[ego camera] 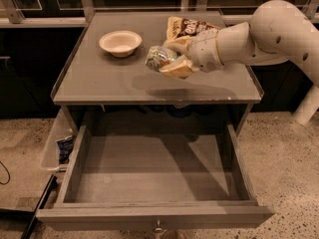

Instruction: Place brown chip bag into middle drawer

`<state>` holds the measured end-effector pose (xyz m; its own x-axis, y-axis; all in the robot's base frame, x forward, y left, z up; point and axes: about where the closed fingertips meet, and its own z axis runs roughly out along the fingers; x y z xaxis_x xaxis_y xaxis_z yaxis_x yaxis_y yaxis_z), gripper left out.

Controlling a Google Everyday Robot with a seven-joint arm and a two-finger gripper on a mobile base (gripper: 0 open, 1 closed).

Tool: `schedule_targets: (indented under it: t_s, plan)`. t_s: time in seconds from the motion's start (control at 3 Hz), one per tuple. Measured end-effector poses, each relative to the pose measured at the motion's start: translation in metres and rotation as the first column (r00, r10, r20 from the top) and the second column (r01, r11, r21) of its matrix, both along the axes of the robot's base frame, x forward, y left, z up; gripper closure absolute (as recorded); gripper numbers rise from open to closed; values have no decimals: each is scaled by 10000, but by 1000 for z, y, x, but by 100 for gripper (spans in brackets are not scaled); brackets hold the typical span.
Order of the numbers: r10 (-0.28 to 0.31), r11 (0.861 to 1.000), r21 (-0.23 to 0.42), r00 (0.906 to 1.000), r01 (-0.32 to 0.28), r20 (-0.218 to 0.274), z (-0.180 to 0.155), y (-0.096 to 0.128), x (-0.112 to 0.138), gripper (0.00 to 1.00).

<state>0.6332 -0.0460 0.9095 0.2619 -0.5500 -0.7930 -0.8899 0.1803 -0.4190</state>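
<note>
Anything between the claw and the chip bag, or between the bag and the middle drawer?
Nothing visible separates the claw from the brown chip bag, lying just behind it on the tabletop. A green-and-white can at the claw's tip sits between the bag and the open middle drawer.

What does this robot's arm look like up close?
The arm is smooth, creamy white and thick. It is built of rounded tube-like segments, and a bulbous joint has a few small dark holes. No cables, markings or sleeves show. It narrows through a cylindrical wrist to the tan-cream end effector, which is over the table top beside the brown chip bag.
</note>
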Motion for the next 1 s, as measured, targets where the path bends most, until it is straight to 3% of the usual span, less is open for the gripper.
schedule_targets:
  t_s: [0.33,1.0]
  plan:
    - [-179,9994,302,9998,180,-46,-2,4,16,100]
    - [-629,9975,249,9935,656,-950,-29,-11,42,100]
